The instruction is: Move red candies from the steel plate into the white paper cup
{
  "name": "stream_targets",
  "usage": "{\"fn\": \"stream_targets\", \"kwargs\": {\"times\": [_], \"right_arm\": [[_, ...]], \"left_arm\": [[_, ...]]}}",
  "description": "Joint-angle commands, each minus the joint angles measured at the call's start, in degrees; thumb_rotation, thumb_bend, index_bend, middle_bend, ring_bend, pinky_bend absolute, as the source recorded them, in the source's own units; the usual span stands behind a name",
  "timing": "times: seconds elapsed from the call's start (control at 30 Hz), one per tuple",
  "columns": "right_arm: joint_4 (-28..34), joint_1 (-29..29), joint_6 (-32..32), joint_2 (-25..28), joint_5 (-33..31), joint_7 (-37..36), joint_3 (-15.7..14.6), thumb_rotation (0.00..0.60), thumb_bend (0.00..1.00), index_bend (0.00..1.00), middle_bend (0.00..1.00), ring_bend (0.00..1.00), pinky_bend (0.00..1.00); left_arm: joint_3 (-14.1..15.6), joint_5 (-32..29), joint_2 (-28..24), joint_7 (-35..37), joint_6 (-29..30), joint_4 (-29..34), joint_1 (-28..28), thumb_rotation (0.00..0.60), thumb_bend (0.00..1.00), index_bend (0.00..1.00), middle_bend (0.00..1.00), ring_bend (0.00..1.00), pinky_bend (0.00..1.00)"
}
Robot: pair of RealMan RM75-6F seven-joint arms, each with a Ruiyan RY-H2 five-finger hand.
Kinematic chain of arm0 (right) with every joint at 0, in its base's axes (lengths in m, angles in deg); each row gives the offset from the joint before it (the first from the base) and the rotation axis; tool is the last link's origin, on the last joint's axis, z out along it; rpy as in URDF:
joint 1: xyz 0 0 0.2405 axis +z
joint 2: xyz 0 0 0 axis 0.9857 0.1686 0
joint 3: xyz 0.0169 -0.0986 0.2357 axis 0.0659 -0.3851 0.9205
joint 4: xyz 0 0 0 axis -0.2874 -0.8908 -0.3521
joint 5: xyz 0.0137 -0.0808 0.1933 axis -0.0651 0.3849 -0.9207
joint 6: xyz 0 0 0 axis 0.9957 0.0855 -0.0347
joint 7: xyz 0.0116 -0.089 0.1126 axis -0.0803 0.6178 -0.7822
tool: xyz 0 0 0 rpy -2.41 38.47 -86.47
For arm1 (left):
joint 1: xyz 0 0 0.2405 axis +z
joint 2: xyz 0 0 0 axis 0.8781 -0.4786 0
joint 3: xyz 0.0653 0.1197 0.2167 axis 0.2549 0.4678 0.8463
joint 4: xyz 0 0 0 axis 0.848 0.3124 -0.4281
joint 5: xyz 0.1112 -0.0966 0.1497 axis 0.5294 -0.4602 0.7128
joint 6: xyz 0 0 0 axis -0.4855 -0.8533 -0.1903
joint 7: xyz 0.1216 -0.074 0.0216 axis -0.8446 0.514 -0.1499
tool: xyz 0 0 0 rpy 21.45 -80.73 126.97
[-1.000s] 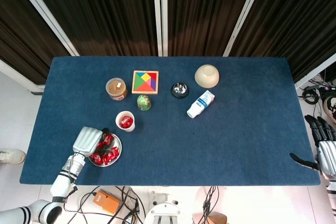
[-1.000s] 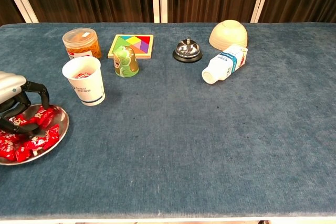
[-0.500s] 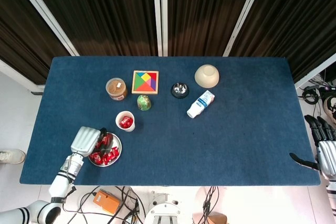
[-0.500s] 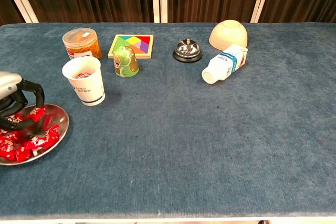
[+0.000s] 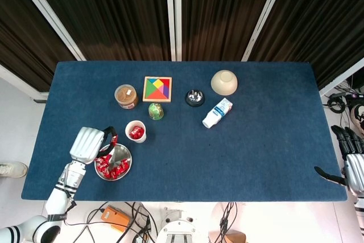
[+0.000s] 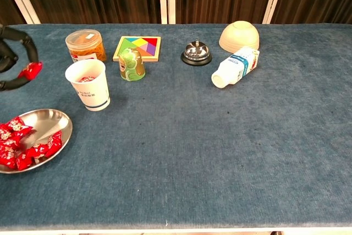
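My left hand (image 5: 88, 144) pinches one red wrapped candy (image 6: 29, 70), above the round steel plate (image 6: 52, 120) and beside the white paper cup (image 6: 89, 84). My right hand (image 5: 352, 166) hangs off the table's edge, fingers spread, empty.

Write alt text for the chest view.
The left hand holds a red candy raised left of the white paper cup, above a steel plate of more candies. Behind stand a jar, puzzle, bell and bowl.
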Motion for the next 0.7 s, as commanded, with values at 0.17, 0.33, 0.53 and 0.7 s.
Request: {"fn": "stream_targets", "kwargs": {"times": [0.17,0.33,0.53,0.7], "right_arm": [[0.00,-0.59,0.89,0.27,-0.29,-0.29,0.12,0.600,0.20,0.02,0.16,0.10,0.17],[-0.66,-1.04,0.98,0.09,-0.77,-1.06,0.00,0.600,0.20,0.02,0.16,0.10,0.17],[-1.55,-1.16,0.81,-0.33,-1.12,-1.82,0.06,0.600,0.20,0.02,0.16,0.11,0.17],[-1.72,-1.02,0.67,-0.37,-0.94,-1.89,0.13,0.600,0.20,0.02,0.16,0.11,0.17]], "left_arm": [[-3.11,-0.39,0.63,-2.56,-4.27,2.23,-4.71,0.600,0.33,0.54,0.85,0.83,0.83],[-4.66,-3.04,1.41,-4.37,-8.01,2.34,-7.64,0.600,0.33,0.54,0.85,0.82,0.83],[-5.21,-6.36,2.33,-7.46,-10.23,1.59,-9.50,0.600,0.33,0.54,0.85,0.82,0.83],[-5.12,-8.34,2.56,-10.06,-10.28,1.03,-10.07,0.600,0.32,0.52,0.85,0.82,0.83]]}}
